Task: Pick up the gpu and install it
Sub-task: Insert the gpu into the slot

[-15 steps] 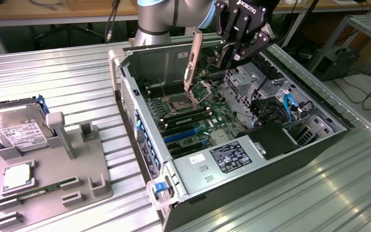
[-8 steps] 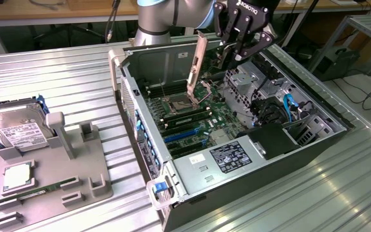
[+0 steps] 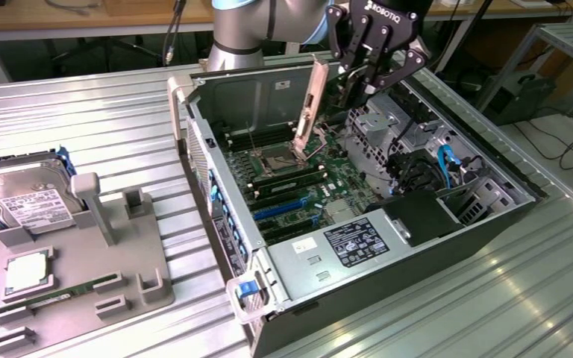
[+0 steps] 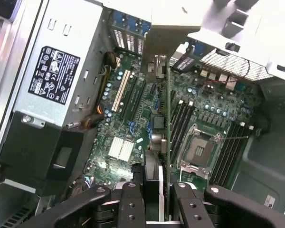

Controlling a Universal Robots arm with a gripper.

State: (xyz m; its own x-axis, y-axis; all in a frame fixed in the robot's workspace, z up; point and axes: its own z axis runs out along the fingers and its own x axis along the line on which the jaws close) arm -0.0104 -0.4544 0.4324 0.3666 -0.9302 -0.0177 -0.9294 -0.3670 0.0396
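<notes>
An open computer case [image 3: 396, 287] lies on a ribbed metal worktop [image 3: 87, 127], its motherboard [image 3: 342, 195] exposed. The gpu [image 3: 312, 104] stands upright over the board inside the case: picked up, but seemingly not yet seated in a slot. The tool [image 3: 358, 86] holds it, jaws narrowed onto the thin card.

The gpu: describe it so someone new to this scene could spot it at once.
Over the open computer case at the centre of the exterior view, the black hand holds the gpu upright above the motherboard: a long, flat, dark card. Its pale metal bracket strip sets it apart from the boxy hard drive and narrow green RAM stick on the grey holder.
</notes>
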